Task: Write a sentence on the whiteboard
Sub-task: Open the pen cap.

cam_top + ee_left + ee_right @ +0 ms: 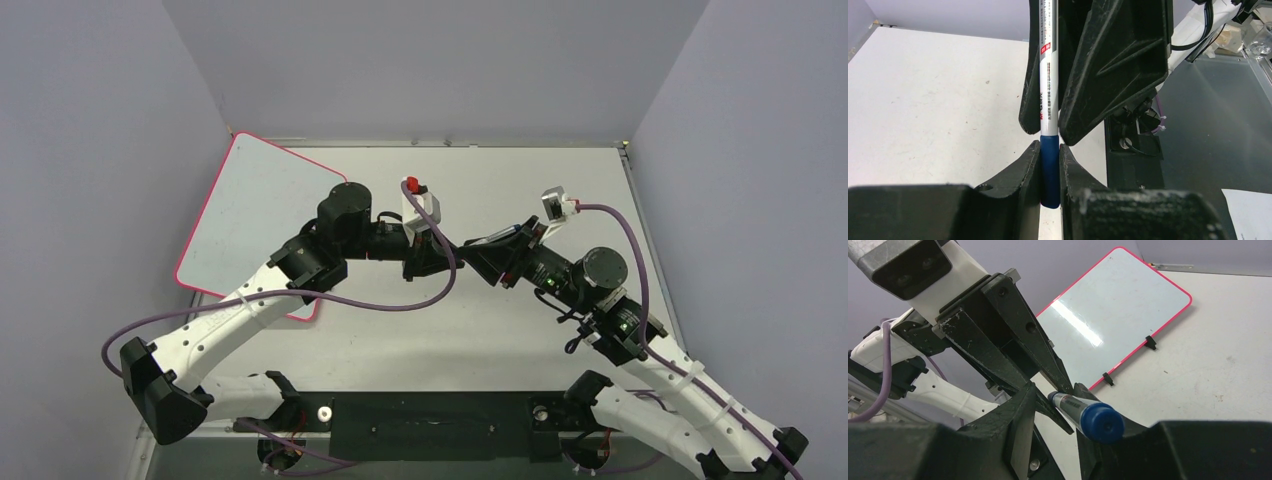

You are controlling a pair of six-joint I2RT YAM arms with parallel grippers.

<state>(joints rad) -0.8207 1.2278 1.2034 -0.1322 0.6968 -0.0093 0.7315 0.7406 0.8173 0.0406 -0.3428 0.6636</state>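
My arms fold inward over the worktop (500,350) middle, left gripper (1050,165) clamped on the marker (1049,75) cap, right gripper (1055,390) around its barrel, grip unclear

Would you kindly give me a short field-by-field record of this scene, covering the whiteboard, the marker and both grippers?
whiteboard: lying flat at the far left of the table, its near edge under the left arm
writing: none visible on the board
marker: held above the table, to the right of the board, between the two grippers
left gripper: shut on the marker's blue end
right gripper: fingers on either side of the white barrel; firm grip not clear
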